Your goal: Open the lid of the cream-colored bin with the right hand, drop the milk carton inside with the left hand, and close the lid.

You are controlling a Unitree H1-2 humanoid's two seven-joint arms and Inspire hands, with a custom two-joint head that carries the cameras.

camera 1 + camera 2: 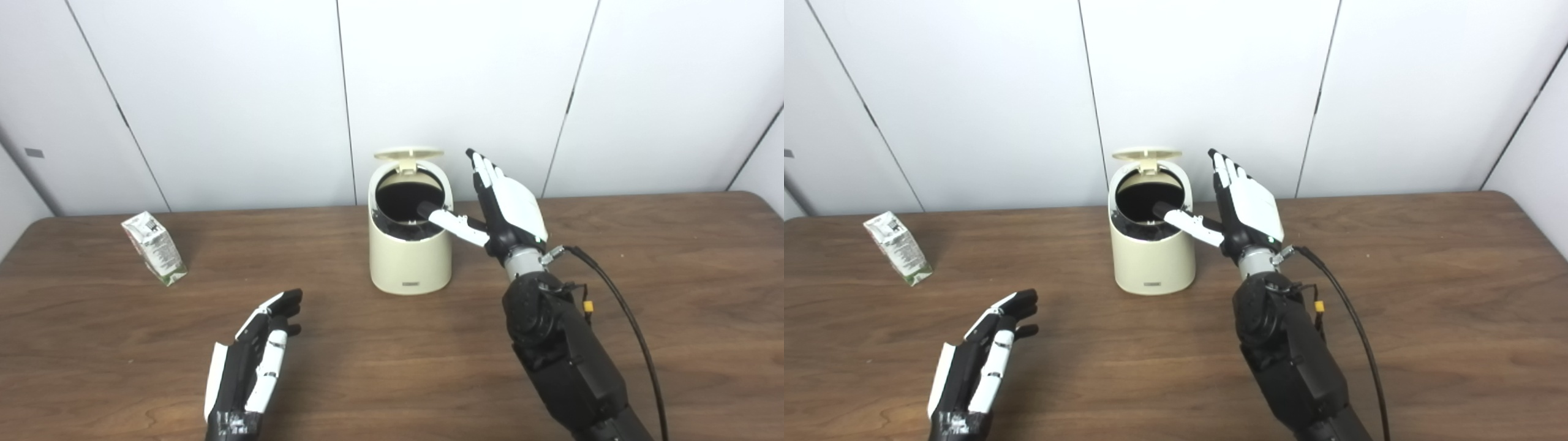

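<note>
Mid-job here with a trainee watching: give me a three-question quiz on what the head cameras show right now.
1. True or false: the bin has its lid up.
2. Where is the carton? A) inside the bin B) in the left hand C) on the table, left of the bin
3. Which hand is beside the bin's mouth, thumb over the rim?

Key: 1 true. 2 C. 3 the right hand; it is open and holds nothing.

bin [409, 257] mouth open | right hand [511, 205] thumb across it (rim side)
</note>
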